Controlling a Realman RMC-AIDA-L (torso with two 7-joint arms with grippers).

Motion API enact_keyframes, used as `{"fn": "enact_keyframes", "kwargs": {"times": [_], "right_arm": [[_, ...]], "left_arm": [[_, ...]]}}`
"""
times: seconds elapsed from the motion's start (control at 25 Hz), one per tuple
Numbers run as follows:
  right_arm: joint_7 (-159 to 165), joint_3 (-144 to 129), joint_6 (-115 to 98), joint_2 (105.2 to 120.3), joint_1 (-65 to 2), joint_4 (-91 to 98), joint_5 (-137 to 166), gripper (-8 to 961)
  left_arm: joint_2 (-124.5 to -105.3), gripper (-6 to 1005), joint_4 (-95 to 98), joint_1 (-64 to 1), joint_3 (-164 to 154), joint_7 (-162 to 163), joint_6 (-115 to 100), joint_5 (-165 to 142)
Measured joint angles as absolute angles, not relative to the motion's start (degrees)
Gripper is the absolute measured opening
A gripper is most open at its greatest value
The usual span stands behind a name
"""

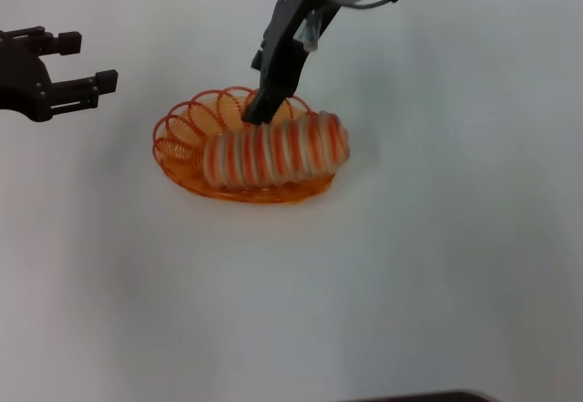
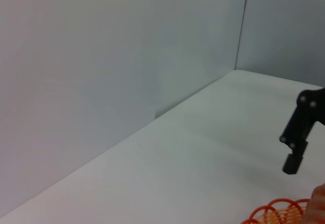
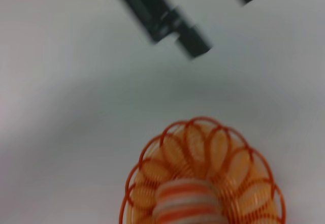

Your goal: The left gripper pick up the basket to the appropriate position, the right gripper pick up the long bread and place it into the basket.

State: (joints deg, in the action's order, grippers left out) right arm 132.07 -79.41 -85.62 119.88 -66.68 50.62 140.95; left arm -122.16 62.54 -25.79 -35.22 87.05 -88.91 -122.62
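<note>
On the white matte table [image 1: 410,283], in the head view, the basket [image 1: 182,128] stands a little left of the middle. It is an oval of thin orange wire, shallow, with a rim made of round loops. The long bread [image 1: 278,151] lies lengthwise inside it, a tan loaf with ridged segments and orange stripes across, and its right end reaches over the rim. The right gripper [image 1: 258,110], black, comes down steeply from the top and its tip is at the far side of the bread, just at the rim; it grips nothing, though I cannot tell whether it is open or closed. The left gripper [image 1: 91,61] hangs well apart to the left, its two black fingers spread wide and holding nothing.

From the left wrist view, only a few orange loops of the basket [image 2: 279,211] show at the lower edge, with the right gripper [image 2: 293,158] just above them, before a smooth pale wall [image 2: 101,56].

From the right wrist view, the rounded end of the bread [image 3: 188,203] rests inside the looped basket [image 3: 203,127], and the left gripper [image 3: 223,16] is beyond it, open and blurred.
</note>
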Motion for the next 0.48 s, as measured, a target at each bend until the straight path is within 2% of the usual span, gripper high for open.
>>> {"fn": "enact_keyframes", "kwargs": {"times": [0.2, 0.48], "right_arm": [[128.7, -72.0, -88.2, 119.48, -64.6, 51.2, 139.4, 757], [122.4, -59.3, -94.0, 118.86, -57.5, 53.0, 132.6, 756]], "left_arm": [[-122.00, 702, 62.5, -26.1, -35.7, 87.0, -90.3, -122.6], [-122.03, 703, 62.3, -26.6, -37.3, 86.7, -91.4, -122.7]]}}
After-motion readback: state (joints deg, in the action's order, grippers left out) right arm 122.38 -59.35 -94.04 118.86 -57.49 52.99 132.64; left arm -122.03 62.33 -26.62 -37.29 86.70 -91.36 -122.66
